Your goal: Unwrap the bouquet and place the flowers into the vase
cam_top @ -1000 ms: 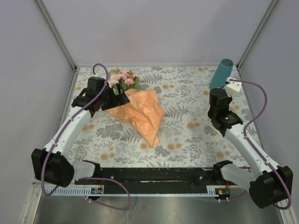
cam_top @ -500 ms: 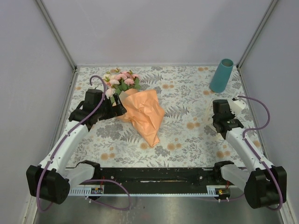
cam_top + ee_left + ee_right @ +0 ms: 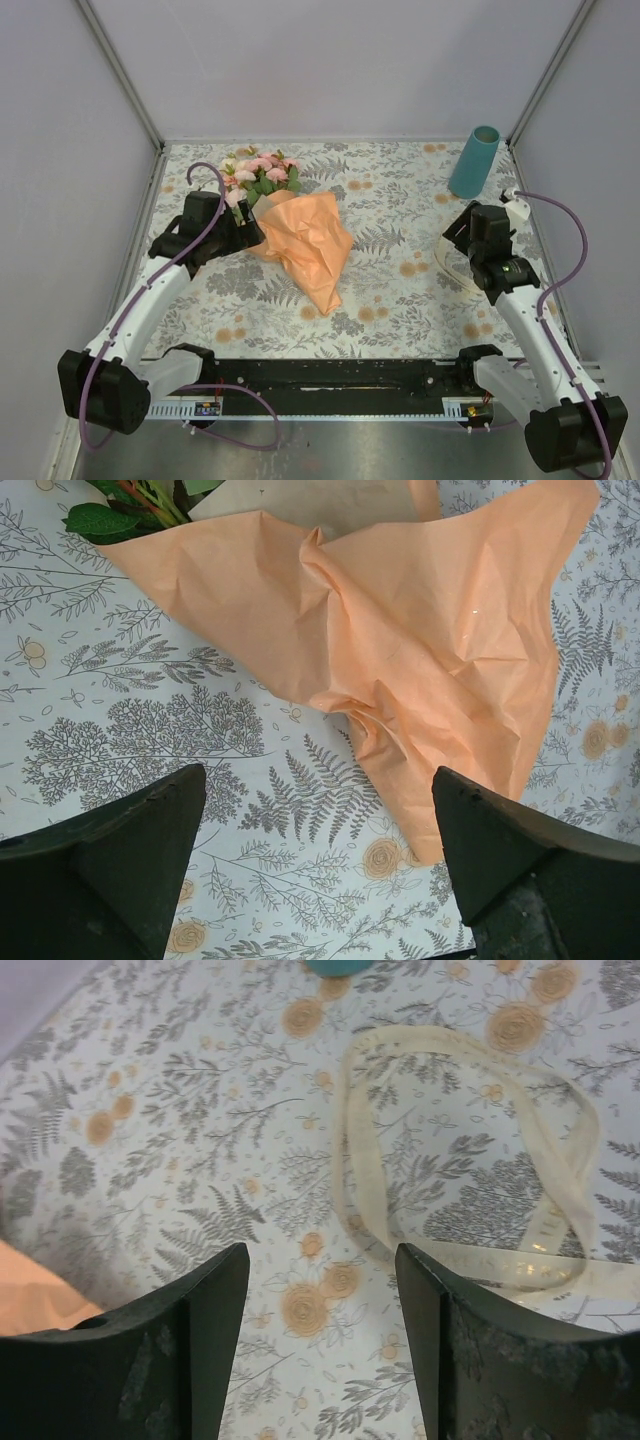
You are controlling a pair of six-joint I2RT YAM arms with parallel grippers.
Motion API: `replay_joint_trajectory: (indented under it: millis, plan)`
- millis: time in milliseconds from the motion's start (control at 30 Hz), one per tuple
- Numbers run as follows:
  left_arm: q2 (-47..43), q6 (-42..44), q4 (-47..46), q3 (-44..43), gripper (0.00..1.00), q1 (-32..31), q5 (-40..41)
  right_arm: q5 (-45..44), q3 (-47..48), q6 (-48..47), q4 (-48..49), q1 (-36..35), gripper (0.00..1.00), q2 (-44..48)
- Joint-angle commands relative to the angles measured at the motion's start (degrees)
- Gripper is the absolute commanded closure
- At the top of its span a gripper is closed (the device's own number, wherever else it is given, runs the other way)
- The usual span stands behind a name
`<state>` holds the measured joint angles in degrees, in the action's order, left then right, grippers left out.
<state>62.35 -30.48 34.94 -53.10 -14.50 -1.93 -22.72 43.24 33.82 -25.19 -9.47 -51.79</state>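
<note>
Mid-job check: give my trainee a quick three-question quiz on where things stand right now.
1. True or false: the vase stands upright in the far right corner.
2. What lies on the tablecloth below the right gripper? A) a rose B) a cream ribbon C) scissors
3. Is the bouquet wrapped in its orange paper, and is the left gripper gripping it?
Key: 1 true. 2 B. 3 Wrapped, yes; the left gripper is open above the paper, gripping nothing.

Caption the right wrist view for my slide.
Open right gripper above a cream ribbon loop on the floral tablecloth, vase base at the top edge.
</note>
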Motion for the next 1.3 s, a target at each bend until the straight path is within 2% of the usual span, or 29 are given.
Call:
replay_joint_trajectory:
  millis: [0, 100, 167, 267, 467, 667, 833, 1267]
  plan:
    - [-2.1, 0.3, -1.2, -1.7, 0.01, 0.3, 3.0, 10.0, 4.0, 4.5, -0.5, 0.2, 0.31, 1.0]
    - [-2.4, 0.9, -1.9, -1.5, 0.01, 0.2, 0.4, 26.2, -0.1, 6.6, 10.6, 0.2, 0.31, -0.1]
    - [-2.8, 1.0, -2.2, -1.3, 0.01, 0.2, -0.3, 37.2, -3.8, 8.7, 22.7, 0.1, 0.31, -2.4]
    - [-3.5, 1.1, -2.2, -1.2, 0.01, 0.2, 0.1, 46.3, -7.8, 12.9, 37.9, -2.0, 0.30, -8.5]
    - [-4.6, 1.6, -2.2, -1.0, 0.01, 0.2, 1.1, 48.3, -7.6, 13.1, 52.9, -10.2, 0.24, -23.9]
    - [-5.7, 1.7, -2.1, -0.9, 0.01, 0.2, 1.7, 48.9, -9.1, 19.5, 70.3, -12.8, 0.20, -35.7]
    - [-5.4, 1.7, -2.2, -0.9, 0.02, 0.3, 1.3, 49.0, -10.5, 22.5, 78.1, -13.4, 0.15, -42.7]
    - [-5.7, 1.7, -2.3, -0.9, 0.02, 0.2, 1.2, 51.6, -9.4, 29.4, 91.8, -14.6, 0.15, -56.3]
